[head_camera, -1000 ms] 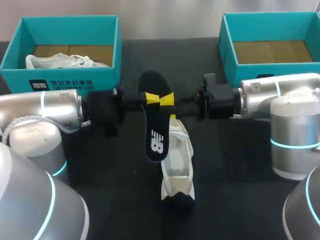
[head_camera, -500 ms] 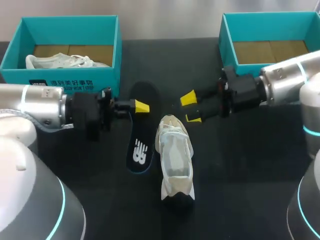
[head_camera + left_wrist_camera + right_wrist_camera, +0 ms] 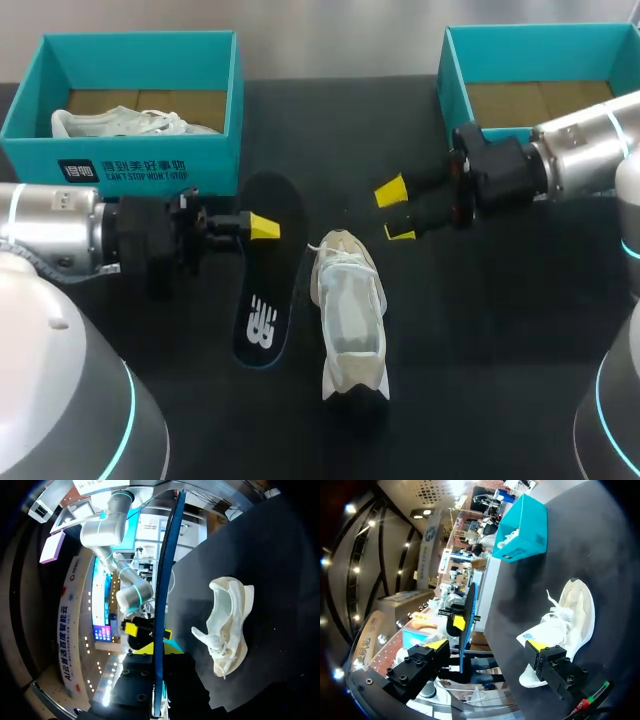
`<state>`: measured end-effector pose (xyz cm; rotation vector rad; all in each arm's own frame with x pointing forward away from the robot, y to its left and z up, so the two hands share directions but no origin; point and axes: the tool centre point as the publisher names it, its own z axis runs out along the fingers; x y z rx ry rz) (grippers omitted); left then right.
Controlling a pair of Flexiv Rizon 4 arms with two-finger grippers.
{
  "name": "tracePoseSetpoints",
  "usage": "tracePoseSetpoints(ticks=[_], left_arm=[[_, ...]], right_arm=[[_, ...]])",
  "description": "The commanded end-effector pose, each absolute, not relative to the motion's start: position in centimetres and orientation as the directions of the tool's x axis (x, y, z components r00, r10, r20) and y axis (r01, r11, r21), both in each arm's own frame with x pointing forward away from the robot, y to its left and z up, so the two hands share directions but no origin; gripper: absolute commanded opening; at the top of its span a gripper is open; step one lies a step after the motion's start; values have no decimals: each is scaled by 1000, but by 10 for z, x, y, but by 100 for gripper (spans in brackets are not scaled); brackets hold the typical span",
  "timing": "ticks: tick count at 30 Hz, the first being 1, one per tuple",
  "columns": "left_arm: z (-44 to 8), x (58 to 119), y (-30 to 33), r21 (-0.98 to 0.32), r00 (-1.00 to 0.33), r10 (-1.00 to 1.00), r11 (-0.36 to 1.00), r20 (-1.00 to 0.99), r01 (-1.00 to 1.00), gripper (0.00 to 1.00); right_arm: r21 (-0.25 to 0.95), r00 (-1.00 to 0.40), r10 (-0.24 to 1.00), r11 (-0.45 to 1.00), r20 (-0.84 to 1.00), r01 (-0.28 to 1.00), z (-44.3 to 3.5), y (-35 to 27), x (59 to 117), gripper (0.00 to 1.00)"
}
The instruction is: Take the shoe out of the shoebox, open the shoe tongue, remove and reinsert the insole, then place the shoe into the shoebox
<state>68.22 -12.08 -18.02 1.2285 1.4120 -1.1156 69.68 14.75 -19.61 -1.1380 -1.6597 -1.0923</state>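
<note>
I count two teal cardboard shoeboxes beyond the white mesh sneaker (image 3: 350, 320) lying on the black tabletop (image 3: 480, 330): the left shoebox (image 3: 140, 165) holds a second white shoe (image 3: 120, 122), and the right shoebox (image 3: 452, 100) shows only cardboard. My left gripper (image 3: 262, 227) pinches the one black foam insole (image 3: 263, 290) just left of the sneaker, with a strip of tabletop between them. My right gripper (image 3: 395, 212) hangs spread beyond the sneaker, to its right.

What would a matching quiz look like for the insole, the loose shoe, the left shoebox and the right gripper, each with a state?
1 black insole
2 white shoe on the table
3 left shoebox
4 right gripper

A open, holding nothing
B contains another shoe
C gripped by the left gripper
D lying beside the insole

Pairs: 1-C, 2-D, 3-B, 4-A.
</note>
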Motion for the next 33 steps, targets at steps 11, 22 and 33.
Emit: tracePoseSetpoints(ticks=[11,22,33], left_arm=[[-161,590,-106,-153,-166,146,99,-975,983,0],[-161,590,-106,-153,-166,146,99,-975,983,0],[-187,551,-125,-388,-384,136,-3,-913,922,0]], right_arm=[[299,-552,302,594,777,747,-211,101,661,100],[299,-552,302,594,777,747,-211,101,661,100],[334,-751,280,765,598,551,-249,88,629,100]])
